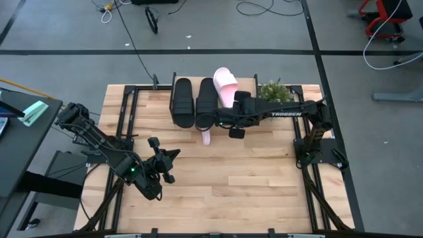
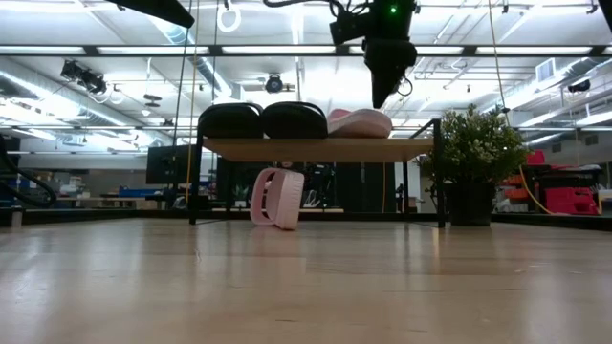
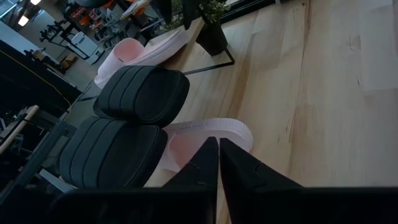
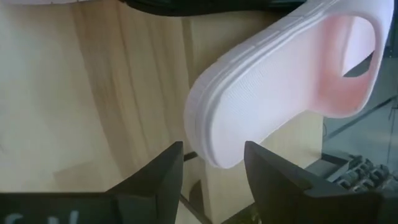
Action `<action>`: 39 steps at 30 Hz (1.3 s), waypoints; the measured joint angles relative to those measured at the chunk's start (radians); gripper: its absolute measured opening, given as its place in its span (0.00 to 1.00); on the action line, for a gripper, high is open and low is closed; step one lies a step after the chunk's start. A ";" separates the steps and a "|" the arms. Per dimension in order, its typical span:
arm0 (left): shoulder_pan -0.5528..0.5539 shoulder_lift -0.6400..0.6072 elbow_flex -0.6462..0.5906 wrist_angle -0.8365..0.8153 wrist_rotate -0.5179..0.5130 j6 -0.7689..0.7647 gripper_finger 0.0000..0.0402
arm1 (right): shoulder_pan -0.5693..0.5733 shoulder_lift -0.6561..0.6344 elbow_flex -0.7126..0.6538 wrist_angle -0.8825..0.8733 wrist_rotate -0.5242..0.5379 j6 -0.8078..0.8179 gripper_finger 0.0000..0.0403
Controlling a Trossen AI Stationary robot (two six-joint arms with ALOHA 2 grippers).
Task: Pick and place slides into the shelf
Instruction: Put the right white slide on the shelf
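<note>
The shelf stands at the table's far side. On its top board lie two black slides side by side and one pink slide to their right. The second pink slide stands on its side edge on the table, under the shelf's near edge. My right gripper is open above the shelf's near edge, its fingers just short of the shelf-top pink slide's near end. My left gripper is shut, above the table nearer the near-left corner.
A small potted plant stands right of the shelf at the far right. Black frame rails run along the table's left and right sides. Bare wooden tabletop spreads between the shelf and the near edge.
</note>
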 joint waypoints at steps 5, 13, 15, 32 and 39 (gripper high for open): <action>0.000 0.000 0.000 0.000 0.000 0.000 0.07 | -0.017 0.000 0.000 0.005 -0.023 -0.035 0.44; 0.000 0.000 0.000 -0.001 0.000 0.000 0.04 | -0.049 0.000 0.000 0.034 -0.112 -0.050 0.44; 0.000 0.000 0.000 -0.001 0.000 0.000 0.04 | -0.055 0.000 0.000 0.048 -0.112 -0.050 0.44; 0.000 0.000 0.000 -0.002 0.000 0.000 0.05 | -0.098 -0.004 -0.111 0.115 -0.177 -0.013 0.05; 0.000 0.000 0.000 -0.005 0.000 0.001 0.05 | -0.080 0.002 -0.057 0.103 -0.144 0.039 0.04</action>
